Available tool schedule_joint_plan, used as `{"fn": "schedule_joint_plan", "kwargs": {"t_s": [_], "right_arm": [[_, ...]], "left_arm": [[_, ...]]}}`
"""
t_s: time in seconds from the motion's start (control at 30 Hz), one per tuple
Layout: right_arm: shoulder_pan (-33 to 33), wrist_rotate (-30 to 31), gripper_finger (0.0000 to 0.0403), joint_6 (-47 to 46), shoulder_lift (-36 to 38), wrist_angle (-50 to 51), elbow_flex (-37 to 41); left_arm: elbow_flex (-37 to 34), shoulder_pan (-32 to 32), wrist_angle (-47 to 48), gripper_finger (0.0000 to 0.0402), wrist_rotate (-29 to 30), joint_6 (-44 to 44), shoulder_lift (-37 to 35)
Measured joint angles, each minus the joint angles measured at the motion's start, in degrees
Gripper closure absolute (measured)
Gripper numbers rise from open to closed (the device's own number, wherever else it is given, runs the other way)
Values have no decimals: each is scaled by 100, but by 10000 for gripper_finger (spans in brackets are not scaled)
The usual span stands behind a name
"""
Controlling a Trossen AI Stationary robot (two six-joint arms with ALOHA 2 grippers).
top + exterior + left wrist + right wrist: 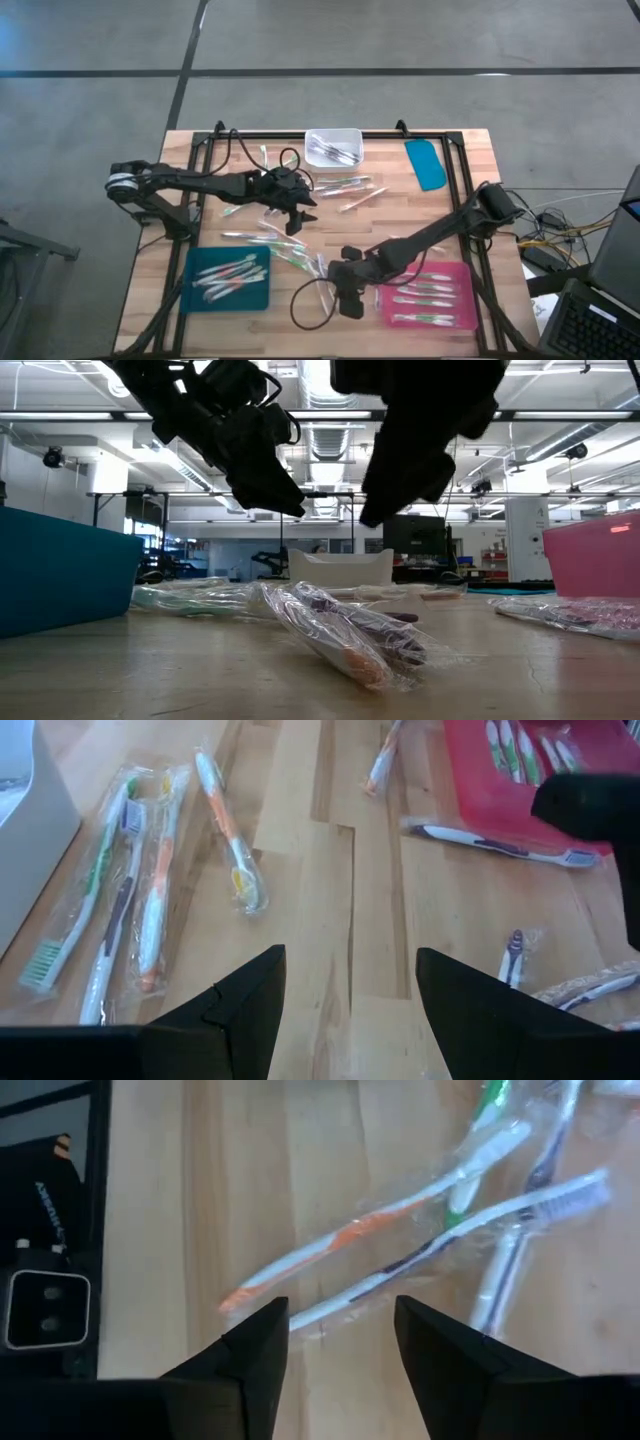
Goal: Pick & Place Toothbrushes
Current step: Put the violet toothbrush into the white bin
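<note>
Wooden table [470, 160], from above: wrapped toothbrushes [285, 250] scattered mid-table, right gripper [350, 290] nearer, just beside them. Right wrist: jaws apart, empty, over purple-handled brush [340, 1250] lying slantwise across the gap. Left wrist: left gripper [350, 1010] wide, empty.

Wooden slat table [330, 225], black metal frame [330, 133] along far edge and sides. White rectangular bin [334, 146] at far edge, centre. Teal flat tray [426, 163] just right of bin, lying slightly tilted. Teal tray [228, 279] near-left corner; pink tray [428, 294] near-right. Black cable loop [312, 305] hanging from right arm btwn the two near trays. Laptop [590, 315] and loose cables [545, 225] off table, right side. Floor grey concrete w/ dark lines.
</note>
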State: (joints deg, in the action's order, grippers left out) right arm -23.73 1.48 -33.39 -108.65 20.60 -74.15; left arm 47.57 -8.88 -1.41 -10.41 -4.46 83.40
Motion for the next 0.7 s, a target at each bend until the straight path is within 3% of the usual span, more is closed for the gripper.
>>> {"fn": "schedule_joint_plan", "kwargs": {"t_s": [0.37, 0.7], "right_arm": [[11, 48, 253, -341, -894, -372, -24], [22, -150, 270, -398, -875, -356, -33]], "left_arm": [[0, 2, 14, 172, -2, -15, 0], [0, 2, 28, 172, -2, -25, -4]]}}
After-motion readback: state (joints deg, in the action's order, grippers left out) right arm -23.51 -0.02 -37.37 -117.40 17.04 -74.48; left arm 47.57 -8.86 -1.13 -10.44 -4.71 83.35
